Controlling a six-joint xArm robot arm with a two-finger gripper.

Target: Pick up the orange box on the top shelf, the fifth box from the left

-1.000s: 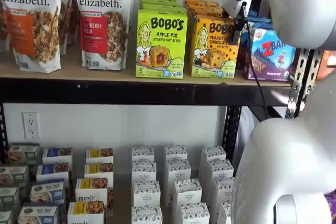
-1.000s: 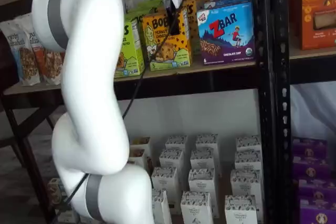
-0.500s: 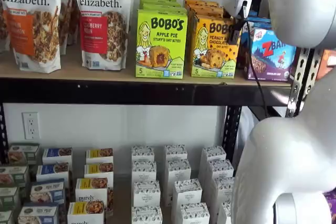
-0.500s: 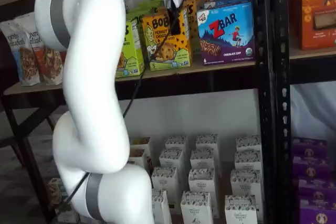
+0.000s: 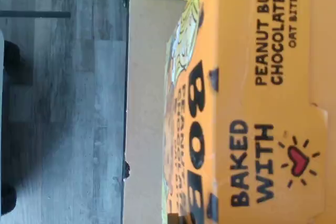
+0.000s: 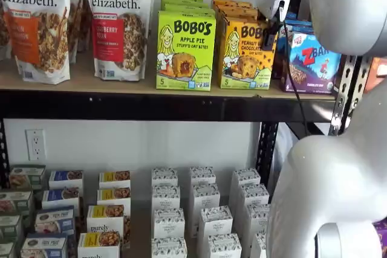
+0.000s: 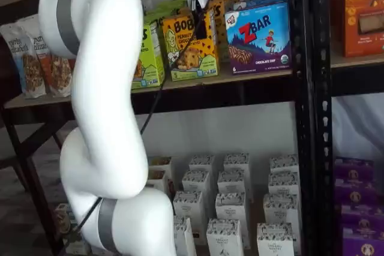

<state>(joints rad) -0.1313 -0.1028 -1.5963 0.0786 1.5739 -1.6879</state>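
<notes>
- Nearest you, the white arm fills the foreground in both shelf views.
- Beyond it, the gripper sits at the same height as a second ago, just over the orange box. You see its fingers side-on, so their opening cannot be told.
- The box stands on the top shelf, between the green box and the ZBar box, not yet grasped.
</notes>
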